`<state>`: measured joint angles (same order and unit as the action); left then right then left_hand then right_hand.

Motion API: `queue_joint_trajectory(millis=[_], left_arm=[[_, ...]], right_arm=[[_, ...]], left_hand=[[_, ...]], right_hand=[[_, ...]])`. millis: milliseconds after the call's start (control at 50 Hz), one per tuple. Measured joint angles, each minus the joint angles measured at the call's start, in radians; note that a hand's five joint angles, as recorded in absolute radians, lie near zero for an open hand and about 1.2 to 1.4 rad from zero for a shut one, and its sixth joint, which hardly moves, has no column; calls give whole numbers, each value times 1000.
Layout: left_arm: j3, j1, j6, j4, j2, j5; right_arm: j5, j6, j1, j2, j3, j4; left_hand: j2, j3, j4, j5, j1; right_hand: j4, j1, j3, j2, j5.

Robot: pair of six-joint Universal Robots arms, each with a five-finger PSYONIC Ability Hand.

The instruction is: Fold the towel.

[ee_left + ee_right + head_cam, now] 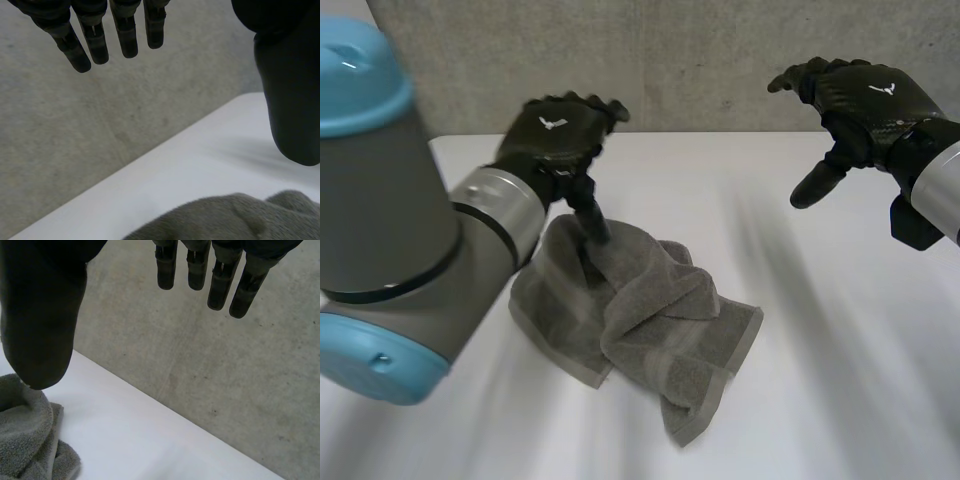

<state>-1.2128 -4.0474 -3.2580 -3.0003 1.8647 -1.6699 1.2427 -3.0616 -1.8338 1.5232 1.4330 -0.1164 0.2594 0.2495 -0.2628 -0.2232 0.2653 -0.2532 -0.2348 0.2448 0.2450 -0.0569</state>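
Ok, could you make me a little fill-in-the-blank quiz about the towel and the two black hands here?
1. The towel is ______ in colour.
2. It lies crumpled on a ______ table.
3. Of the left hand and the right hand, the one right above the towel is the ______.
4. Both hands are open and hold ______.
Missing words: grey; white; left; nothing.

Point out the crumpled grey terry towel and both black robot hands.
crumpled grey terry towel (650, 322): head view, its middle.
left robot hand (556, 136): head view, its back.
right robot hand (870, 96): head view, its back.
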Motion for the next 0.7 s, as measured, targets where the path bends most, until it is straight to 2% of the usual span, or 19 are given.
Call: queue_joint_trajectory(millis=[240, 540, 700], left_arm=[[-63, -74, 9, 15, -79, -83], [-65, -80, 3, 22, -95, -157], [-69, -80, 4, 23, -96, -163]], right_arm=[[158, -65, -3, -35, -1, 3], [208, -61, -9, -39, 13, 10], [205, -55, -12, -48, 13, 10]], left_hand=[[0, 0, 0, 0, -1], [0, 0, 0, 0, -2], [0, 0, 0, 0, -3]], right_hand=[[0, 0, 0, 0, 0], [0, 0, 0, 0, 0], [0, 0, 0, 0, 0]])
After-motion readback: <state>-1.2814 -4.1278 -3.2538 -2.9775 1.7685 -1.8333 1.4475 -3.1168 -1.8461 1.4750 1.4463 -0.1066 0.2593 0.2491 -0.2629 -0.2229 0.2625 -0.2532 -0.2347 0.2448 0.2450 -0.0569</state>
